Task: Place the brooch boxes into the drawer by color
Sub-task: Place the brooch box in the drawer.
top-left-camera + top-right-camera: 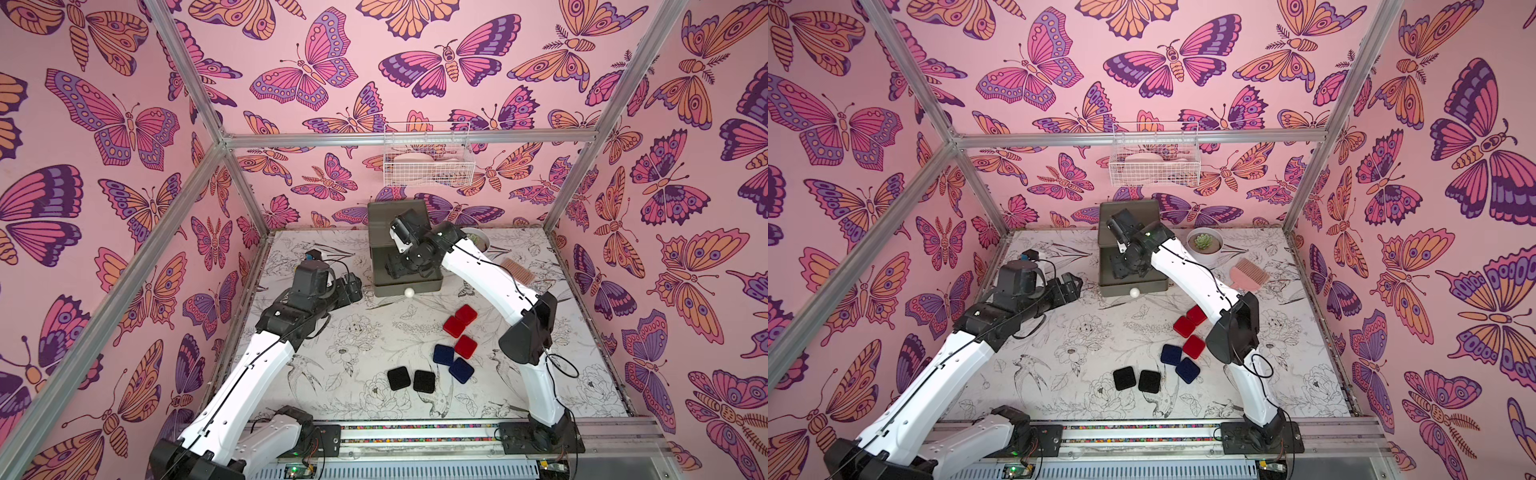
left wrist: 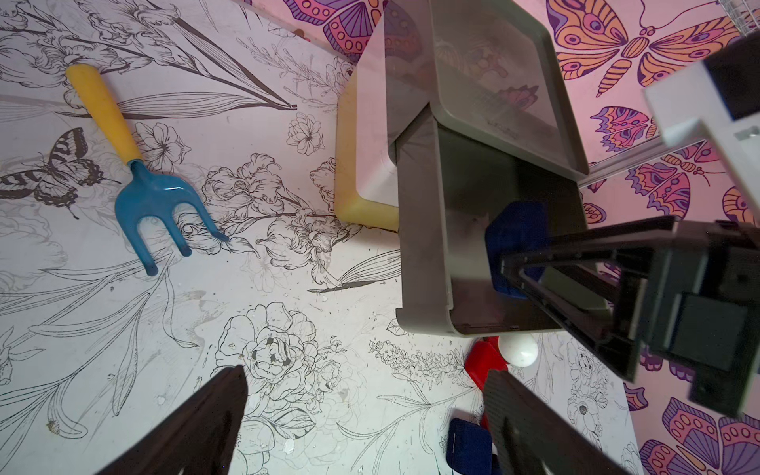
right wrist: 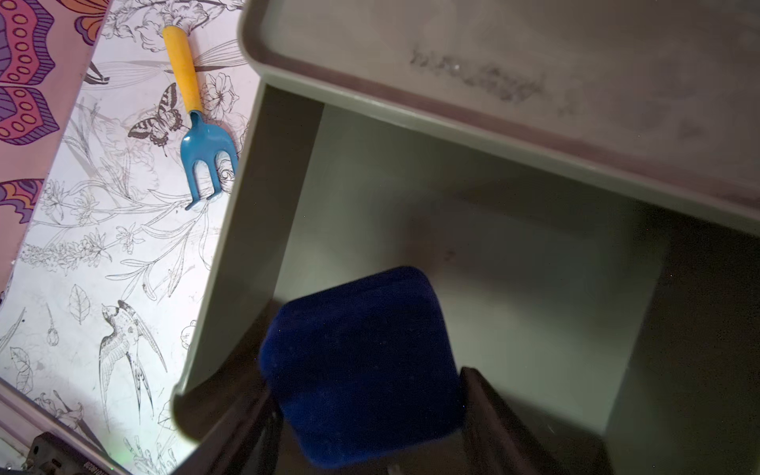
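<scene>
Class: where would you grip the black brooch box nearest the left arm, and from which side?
Probably from above, as the black brooch box lies flat. Pinch its near and far edges: the other black box sits close beside it.

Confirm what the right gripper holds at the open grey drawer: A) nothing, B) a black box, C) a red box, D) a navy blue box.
D: the right wrist view shows the right gripper shut on a navy blue brooch box above the grey drawer floor.
</scene>
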`<act>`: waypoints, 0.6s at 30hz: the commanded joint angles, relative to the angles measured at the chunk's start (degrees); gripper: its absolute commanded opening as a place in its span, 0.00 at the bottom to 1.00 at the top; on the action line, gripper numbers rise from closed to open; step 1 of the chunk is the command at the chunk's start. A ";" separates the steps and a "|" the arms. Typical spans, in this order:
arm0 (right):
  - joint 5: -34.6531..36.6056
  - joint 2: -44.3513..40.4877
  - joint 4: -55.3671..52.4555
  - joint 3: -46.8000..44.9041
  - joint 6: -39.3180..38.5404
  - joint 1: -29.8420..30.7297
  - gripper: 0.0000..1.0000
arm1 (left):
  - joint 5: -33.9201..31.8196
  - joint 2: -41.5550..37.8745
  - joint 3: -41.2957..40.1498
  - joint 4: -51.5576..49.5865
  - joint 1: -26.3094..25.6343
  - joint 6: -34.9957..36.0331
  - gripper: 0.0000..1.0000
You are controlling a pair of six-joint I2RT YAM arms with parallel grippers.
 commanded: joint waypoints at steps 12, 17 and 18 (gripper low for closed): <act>-2.49 6.13 -0.30 5.26 1.51 0.35 0.47 | 1.71 -1.36 -1.75 -1.37 0.41 -0.45 0.97; -2.33 6.38 -0.18 5.30 2.05 0.34 0.63 | 2.19 -1.45 -1.92 -1.38 0.43 -0.60 0.97; -2.21 6.34 -0.04 5.24 2.08 0.35 0.66 | 2.18 -1.53 -1.92 -1.34 0.43 -0.57 0.97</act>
